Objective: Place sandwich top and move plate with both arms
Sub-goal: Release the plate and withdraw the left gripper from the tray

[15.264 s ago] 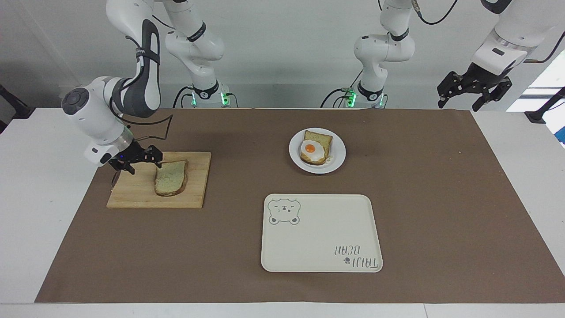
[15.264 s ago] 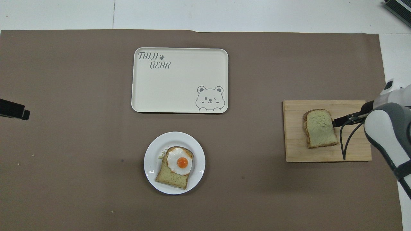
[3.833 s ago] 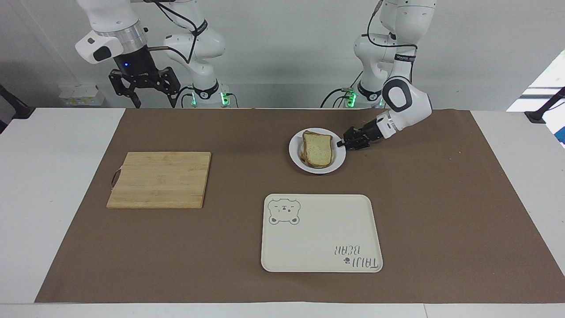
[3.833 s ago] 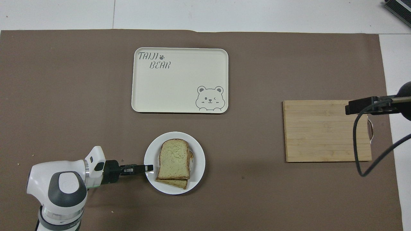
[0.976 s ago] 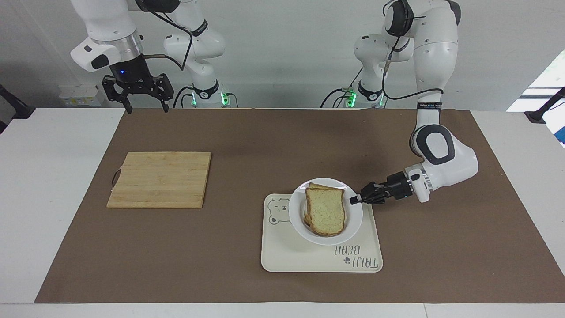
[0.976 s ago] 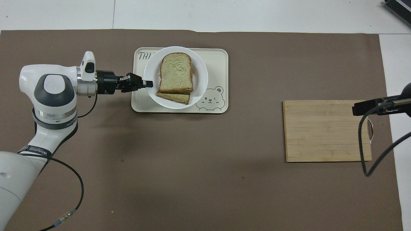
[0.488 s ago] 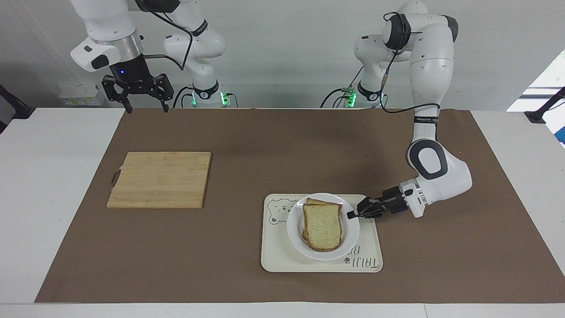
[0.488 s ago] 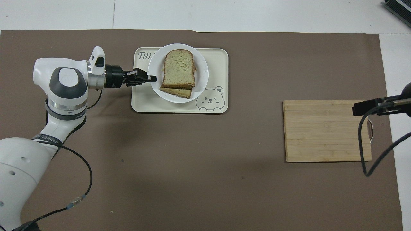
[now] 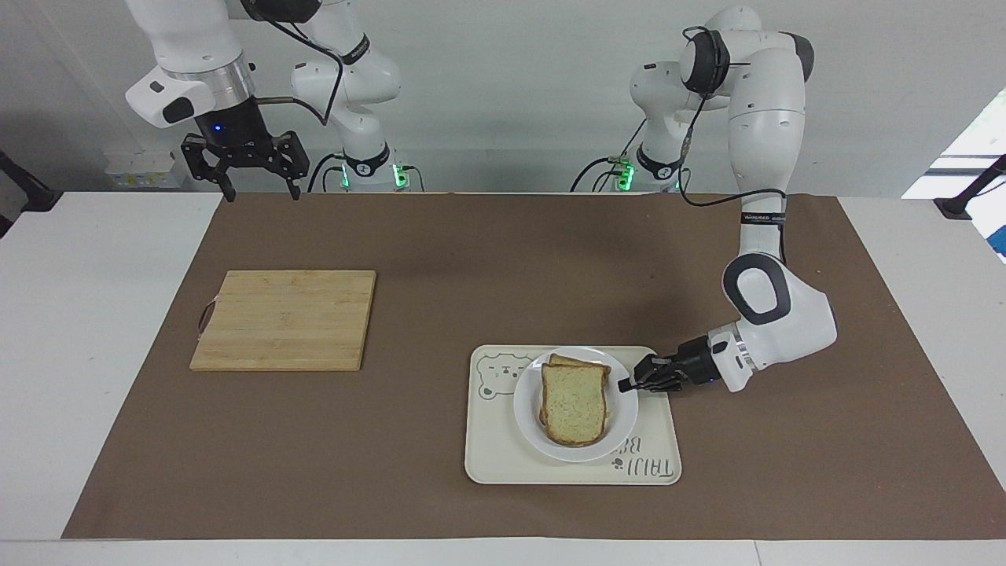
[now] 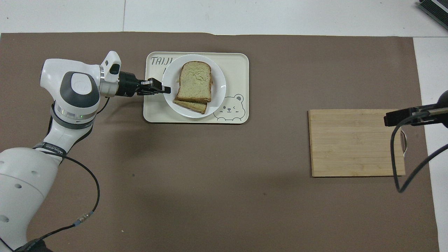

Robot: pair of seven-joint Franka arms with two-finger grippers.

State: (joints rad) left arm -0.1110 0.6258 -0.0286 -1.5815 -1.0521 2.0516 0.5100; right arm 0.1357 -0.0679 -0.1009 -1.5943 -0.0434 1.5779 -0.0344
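Observation:
The white plate (image 9: pixel 625 409) lies on the cream tray (image 9: pixel 652 440), at the tray's middle. The sandwich top (image 9: pixel 574 401), a plain bread slice, lies on a toasted slice whose edge shows under it; the egg is hidden. My left gripper (image 9: pixel 629 384) is shut on the plate's rim at the side toward the left arm's end. In the overhead view the left gripper (image 10: pixel 166 90) pinches the plate (image 10: pixel 218 87), with the sandwich top (image 10: pixel 194 81) on it. My right gripper (image 9: pixel 242 169) waits, open and empty, raised over the table's edge at the right arm's end.
A wooden cutting board (image 9: pixel 284 318) lies bare toward the right arm's end; it also shows in the overhead view (image 10: pixel 357 143). The tray (image 10: pixel 234 66) bears a bear drawing and lettering. A brown mat covers the table.
My left gripper has carried the plate with the sandwich farther from the robots over the tray and lowered it onto the tray. The right arm has risen.

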